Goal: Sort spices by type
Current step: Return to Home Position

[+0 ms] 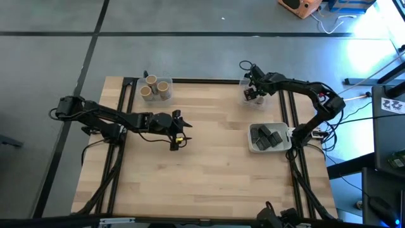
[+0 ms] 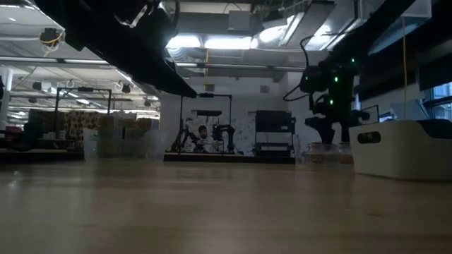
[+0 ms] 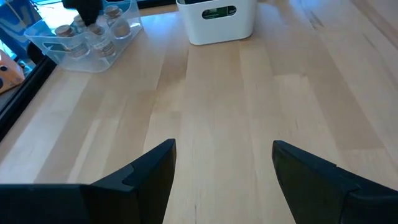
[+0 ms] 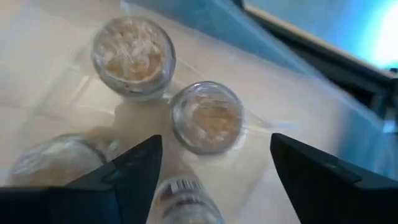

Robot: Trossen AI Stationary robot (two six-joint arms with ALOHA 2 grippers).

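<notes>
A pale wooden surface (image 1: pixel 209 164) edged by a dark frame carries three containers. One clear plastic tray (image 1: pixel 169 81) sits at the far edge toward the left. A second clear tray (image 1: pixel 247 96) sits near the far right corner, and a white rectangular dish (image 1: pixel 271 149) lies by the right edge, nearer than that tray.

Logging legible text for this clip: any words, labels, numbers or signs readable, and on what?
No text can be read.
Too blurred: green label in the handle slot of the white bin.
Bars only, no legible digits: barcode strip on a jar below the right gripper.
No words: black-and-white pattern sheet beside the table.
</notes>
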